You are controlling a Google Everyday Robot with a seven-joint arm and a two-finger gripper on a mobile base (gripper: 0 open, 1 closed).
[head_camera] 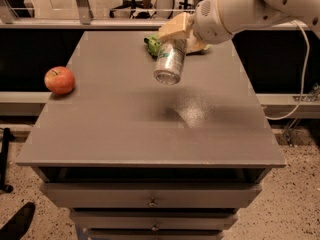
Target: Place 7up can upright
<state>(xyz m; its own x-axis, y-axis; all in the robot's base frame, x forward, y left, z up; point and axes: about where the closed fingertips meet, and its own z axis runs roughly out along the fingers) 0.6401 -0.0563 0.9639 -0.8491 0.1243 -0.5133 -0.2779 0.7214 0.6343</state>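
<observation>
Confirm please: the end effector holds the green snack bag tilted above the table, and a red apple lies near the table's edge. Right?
No. In the camera view the end effector holds the 7up can, not the green snack bag, tilted above the table. The red apple does lie near the edge.

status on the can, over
Gripper shut on can, above the table's far side. Can tilted, off the surface. Apple far left, green bag behind; neither under the can.
</observation>
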